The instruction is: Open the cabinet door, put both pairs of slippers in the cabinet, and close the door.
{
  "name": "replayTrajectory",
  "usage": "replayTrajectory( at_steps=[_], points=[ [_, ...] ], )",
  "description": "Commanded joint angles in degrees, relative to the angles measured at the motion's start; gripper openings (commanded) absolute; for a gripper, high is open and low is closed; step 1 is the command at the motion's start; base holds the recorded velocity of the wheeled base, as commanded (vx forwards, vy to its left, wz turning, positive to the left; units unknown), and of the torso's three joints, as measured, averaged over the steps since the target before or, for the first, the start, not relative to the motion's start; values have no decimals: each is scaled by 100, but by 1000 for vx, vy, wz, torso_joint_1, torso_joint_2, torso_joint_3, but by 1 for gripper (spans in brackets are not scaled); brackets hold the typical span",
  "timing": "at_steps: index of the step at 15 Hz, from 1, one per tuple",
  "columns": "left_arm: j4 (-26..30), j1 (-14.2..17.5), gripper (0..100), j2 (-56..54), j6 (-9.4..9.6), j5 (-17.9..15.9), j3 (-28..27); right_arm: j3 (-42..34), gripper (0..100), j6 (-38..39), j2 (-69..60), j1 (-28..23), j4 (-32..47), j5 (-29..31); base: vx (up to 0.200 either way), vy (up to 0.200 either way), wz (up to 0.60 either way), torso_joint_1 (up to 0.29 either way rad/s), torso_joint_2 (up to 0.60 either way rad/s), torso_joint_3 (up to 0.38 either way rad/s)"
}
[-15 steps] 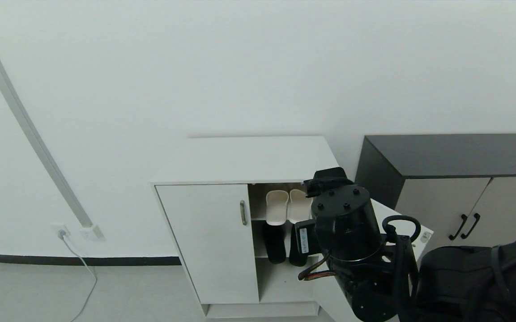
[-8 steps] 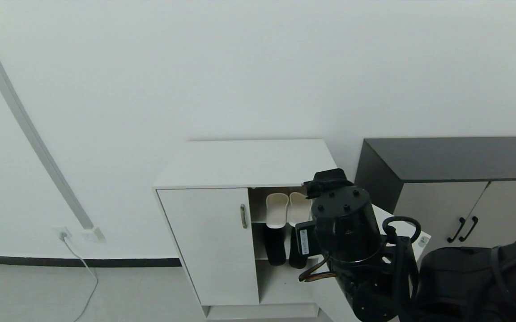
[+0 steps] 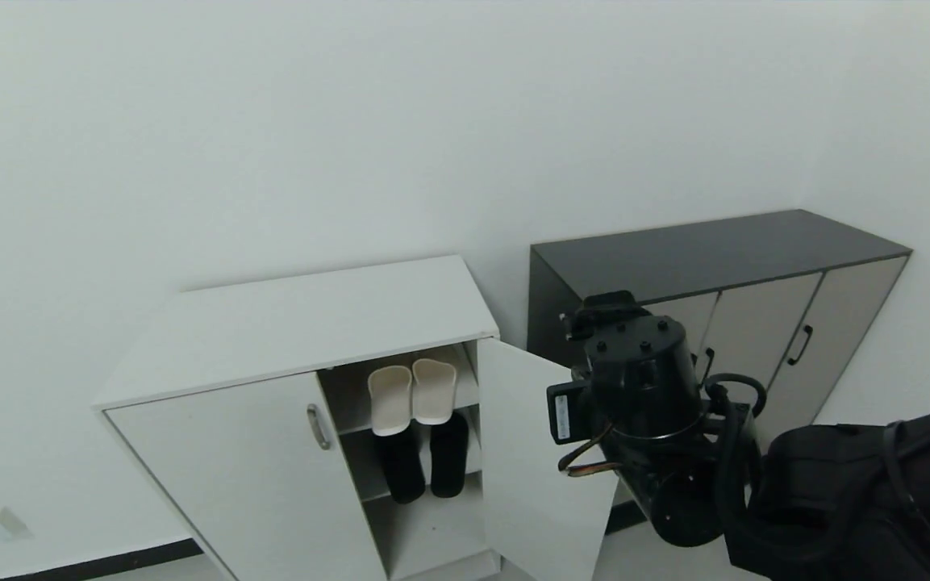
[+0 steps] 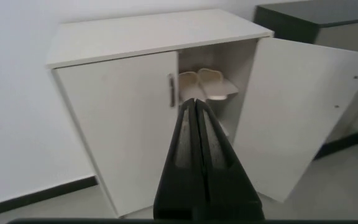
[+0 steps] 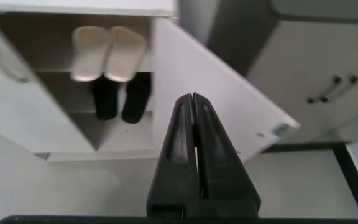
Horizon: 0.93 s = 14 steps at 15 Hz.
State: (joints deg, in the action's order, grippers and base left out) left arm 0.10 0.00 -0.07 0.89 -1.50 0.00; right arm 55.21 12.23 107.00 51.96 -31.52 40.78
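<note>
Head view: the white cabinet (image 3: 303, 323) stands against the wall with its left door (image 3: 231, 476) closed and its right door (image 3: 529, 452) swung out toward the robot. Both pairs are already inside, the cream slippers (image 3: 412, 395) on the upper shelf and the black slippers (image 3: 424, 464) on the shelf below, toes pointing outward. The right arm (image 3: 634, 387) hangs just beside the right door's free edge, with a dark cabinet (image 3: 715, 258) behind it.

Left wrist view: the left tool (image 4: 195, 103) has its fingers pressed together, holding nothing, and points at the seam between the left door and the opening. The right door is off to one side of it.

Right wrist view: the right tool (image 5: 193, 98) is likewise pressed together and empty. The right door's panel lies directly ahead, running diagonally away from the shelves.

Only closing seems left. The right arm is the nearer one, and the panel would need pushing back toward the slippers.
</note>
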Motion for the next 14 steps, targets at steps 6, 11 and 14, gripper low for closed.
replayTrajectory(
  at_steps=[6, 11, 14],
  points=[
    [-1, 0, 0, 7, -1, 1, 0, 376, 0, 52, 366, -1135, -161, -940, -133, 0, 0, -2, 2, 2],
    [-1, 0, 0, 7, -1, 1, 0, 921, 0, 219, 876, -1698, -152, -1380, -40, 0, 0, 1, 0, 1],
    [-1, 0, 0, 7, -1, 1, 0, 1238, 0, 236, 1280, -2084, -152, -1608, 0, 0, 0, 0, 0, 0]
  ],
)
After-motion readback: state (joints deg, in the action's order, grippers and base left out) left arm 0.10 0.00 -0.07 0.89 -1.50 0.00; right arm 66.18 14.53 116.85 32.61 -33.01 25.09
